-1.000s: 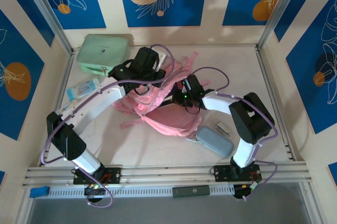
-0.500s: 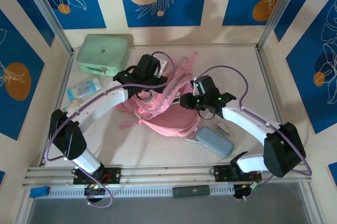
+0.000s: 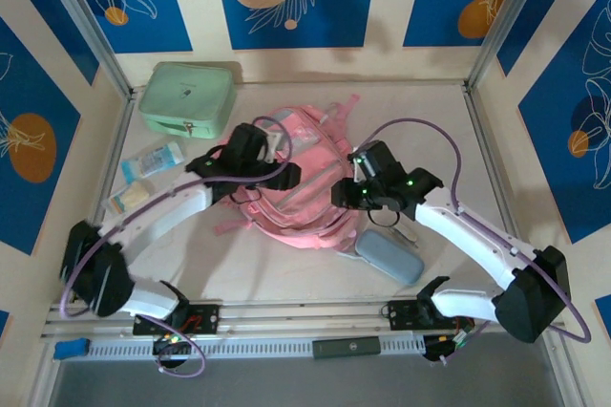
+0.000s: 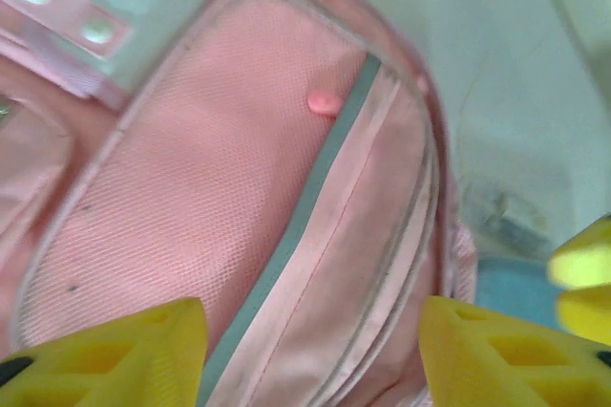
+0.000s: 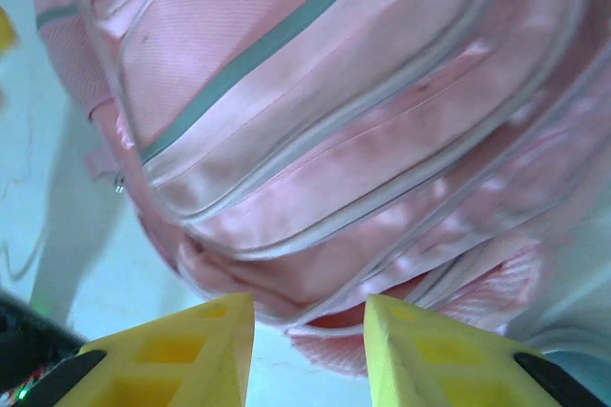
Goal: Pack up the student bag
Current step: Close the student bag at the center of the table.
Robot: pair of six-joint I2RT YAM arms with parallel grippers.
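Note:
The student bag (image 3: 298, 199), a pink backpack with grey piping, lies slumped in the middle of the table. My left gripper (image 3: 270, 176) hovers over its left part, jaws open and empty. In the left wrist view the left gripper (image 4: 310, 361) straddles the bag's pink mesh panel (image 4: 205, 206) and teal-edged pocket. My right gripper (image 3: 346, 195) sits at the bag's right edge. In the right wrist view the right gripper (image 5: 307, 350) is open, with the student bag (image 5: 315, 111) just beyond the fingertips and a rim of fabric showing in the gap, not pinched.
A mint green zip case (image 3: 186, 98) stands at the back left. Two small packets (image 3: 151, 160) lie by the left rail. A grey-blue pencil case (image 3: 389, 256) and a small white item (image 3: 405, 230) lie right of the bag, under the right arm.
My left gripper has opened and let go of the bag, which has dropped flatter. The right gripper has opened too. Both arms have drawn back toward the near edge.

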